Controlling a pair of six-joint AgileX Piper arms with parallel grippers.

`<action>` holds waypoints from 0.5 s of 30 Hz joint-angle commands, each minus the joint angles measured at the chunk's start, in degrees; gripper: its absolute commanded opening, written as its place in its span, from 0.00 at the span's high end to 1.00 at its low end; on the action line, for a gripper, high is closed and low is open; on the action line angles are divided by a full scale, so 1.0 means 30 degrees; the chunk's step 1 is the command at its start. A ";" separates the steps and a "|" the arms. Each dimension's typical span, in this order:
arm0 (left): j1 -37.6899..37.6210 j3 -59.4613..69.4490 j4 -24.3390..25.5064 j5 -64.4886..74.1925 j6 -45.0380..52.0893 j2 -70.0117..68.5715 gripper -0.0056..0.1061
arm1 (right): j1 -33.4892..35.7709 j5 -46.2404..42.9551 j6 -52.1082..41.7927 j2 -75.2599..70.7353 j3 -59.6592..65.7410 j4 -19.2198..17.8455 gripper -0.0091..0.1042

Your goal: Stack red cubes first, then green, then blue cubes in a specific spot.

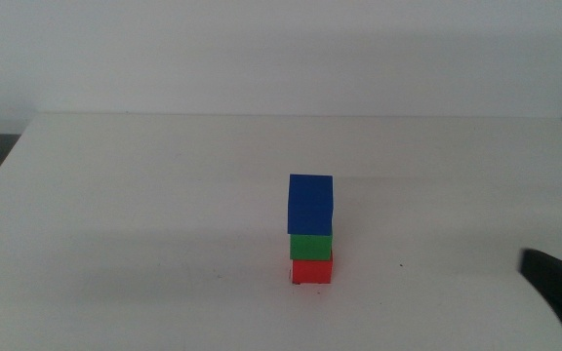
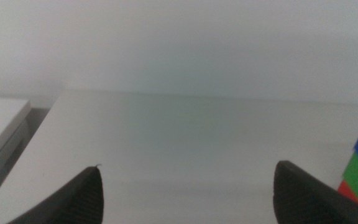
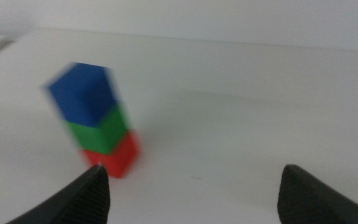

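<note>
Nearest, left gripper (image 2: 185,186) at table's (image 1: 164,195) front left edge, right gripper (image 3: 191,186) at front right; both jaws spread wide, empty. Farther, mid-table: red cube (image 1: 311,270) on tabletop, green cube (image 1: 311,246) on it, blue cube (image 1: 310,204) topmost.

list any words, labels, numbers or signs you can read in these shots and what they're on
None: no view shows any readable text.
blue cube: plain faces, no marking.
green cube: plain, no marking.
red cube: plain, no marking.
white table: bare, no label or sign.
left gripper and right gripper: dark jaws open, no brand or number visible.
</note>
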 commanded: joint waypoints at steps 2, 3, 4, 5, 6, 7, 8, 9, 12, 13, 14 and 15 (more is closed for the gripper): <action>-0.0004 0.2013 0.0137 -0.1397 -0.0144 -0.0838 0.12 | -0.2325 -0.0370 -0.0207 -0.2332 0.1932 -0.0391 0.10; -0.0004 0.2571 0.0137 -0.1896 -0.0144 -0.0838 0.12 | -0.3051 -0.0332 -0.0207 -0.3135 0.2552 -0.0391 0.10; -0.0004 0.3064 0.0137 -0.2544 -0.0144 -0.0838 0.12 | -0.3637 -0.0332 -0.0207 -0.3762 0.3038 -0.0391 0.10; -0.0004 0.3428 0.0137 -0.3109 -0.0144 -0.0838 0.12 | -0.4379 -0.0301 -0.0207 -0.4505 0.3646 -0.0500 0.10; -0.0004 0.3812 0.0137 -0.3759 -0.0144 -0.0838 0.12 | -0.5077 -0.0301 -0.0207 -0.5196 0.4199 -0.0551 0.10; -0.0004 0.4145 0.0137 -0.4327 -0.0144 -0.0838 0.12 | -0.5754 -0.0301 -0.0207 -0.5838 0.4713 -0.0589 0.10; -0.0004 0.4390 0.0137 -0.4742 -0.0144 -0.0838 0.12 | -0.6250 -0.0301 -0.0207 -0.6340 0.5078 -0.0675 0.10; -0.0004 0.4687 0.0298 -0.5088 -0.0144 -0.0838 0.12 | -0.6810 -0.0301 -0.0207 -0.6920 0.5443 -0.0838 0.10; -0.0004 0.5602 0.1175 -0.5336 -0.0144 -0.0838 0.12 | -0.8190 -0.0301 -0.0207 -0.8358 0.6263 -0.0887 0.10; -0.0004 0.5962 0.1271 -0.5470 -0.0144 -0.0838 0.12 | -0.8495 -0.0301 -0.0207 -0.8777 0.6522 -0.0887 0.10; -0.0004 0.5962 0.1271 -0.5599 -0.0144 -0.0838 0.12 | -0.8672 -0.0301 -0.0207 -0.9101 0.6734 -0.0887 0.10; -0.0004 0.5962 0.1271 -0.5640 -0.0144 -0.0838 0.12 | -0.8784 -0.0337 -0.0207 -0.9528 0.7000 -0.0887 0.10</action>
